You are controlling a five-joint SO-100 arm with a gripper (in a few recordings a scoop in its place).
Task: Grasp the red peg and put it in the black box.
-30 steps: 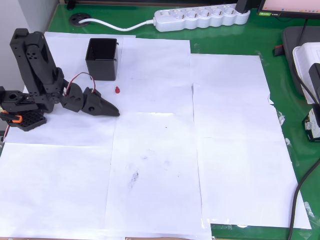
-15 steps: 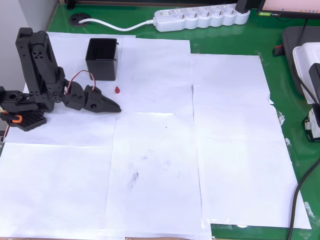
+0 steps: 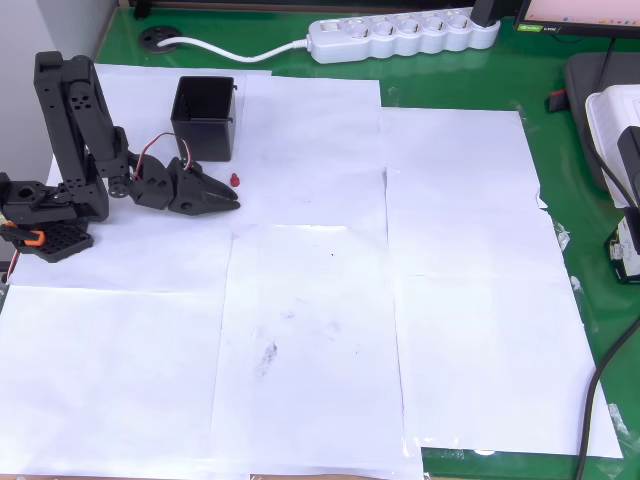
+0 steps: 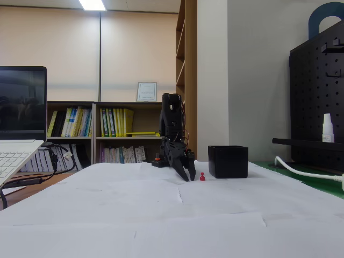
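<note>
Tiny red peg (image 3: 235,180) (image 4: 202,177) stands upright on white paper, round head on top. Black box (image 3: 204,118) (image 4: 228,161) sits near peg, not touching. Box square, tall straight walls, open top, upright.

red peg (image 3: 234,180) bright red on white paper sheets (image 3: 310,300); black box (image 3: 205,118) plain black near the sheets' top-left corner; gripper (image 3: 232,202) and arm all black, orange clip (image 3: 30,238) at base; table (image 3: 560,120) green; power strip (image 3: 400,35) white

Matt white paper sheets (image 3: 320,330) cover a glossy green table (image 3: 560,170); the black box (image 3: 205,118) looks matt plastic.
</note>
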